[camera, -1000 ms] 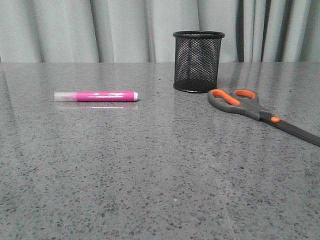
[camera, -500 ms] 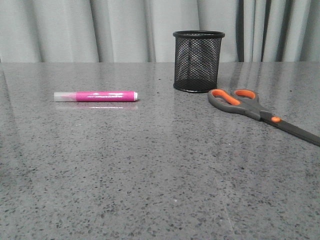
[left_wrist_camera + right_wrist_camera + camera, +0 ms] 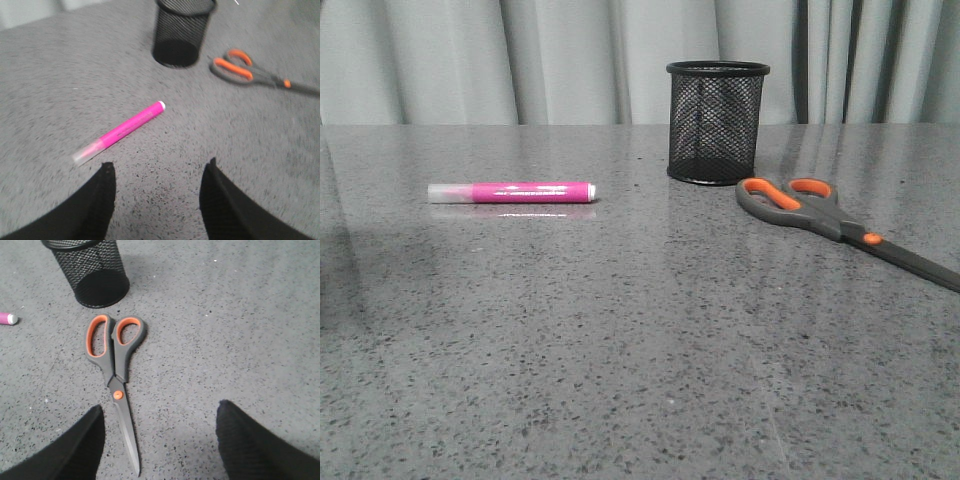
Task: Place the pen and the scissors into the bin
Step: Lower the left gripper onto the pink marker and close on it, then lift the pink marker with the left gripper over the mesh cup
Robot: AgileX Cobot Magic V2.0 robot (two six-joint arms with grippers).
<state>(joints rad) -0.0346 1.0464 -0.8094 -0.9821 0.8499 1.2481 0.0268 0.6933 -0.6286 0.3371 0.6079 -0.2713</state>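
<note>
A grey speckled table (image 3: 620, 350) fills the front view, with pale curtains (image 3: 520, 60) behind it. No arm shows in this view.

The bin (image 3: 717, 122), a black wire-mesh cup, stands upright at about twelve o'clock from the table's middle, toward the far edge. The pen (image 3: 512, 192), magenta with a whitish cap, lies flat at about ten o'clock, well apart from the bin, its cap end pointing to nine o'clock. The scissors (image 3: 840, 225) lie flat and closed at about two o'clock, their orange-lined handles near the bin's base but not touching it, blades running off toward four o'clock.

In the left wrist view, the left gripper (image 3: 157, 187) hangs above the table with its two dark fingers spread wide and nothing between them. The pen (image 3: 120, 131) lies just beyond the fingertips; the picture is blurred.

In the right wrist view, the right gripper (image 3: 160, 432) is likewise spread wide and empty. The scissors (image 3: 116, 365) lie beyond the fingers, toward the left finger's side, blade tip nearest the gripper and the bin (image 3: 90, 272) past the handles.

Nothing is in the bin, so the task looks to be at its opening reach. The next move probably calls for the left gripper to drop over the pen's barrel, fingers set across its width, before closing.
</note>
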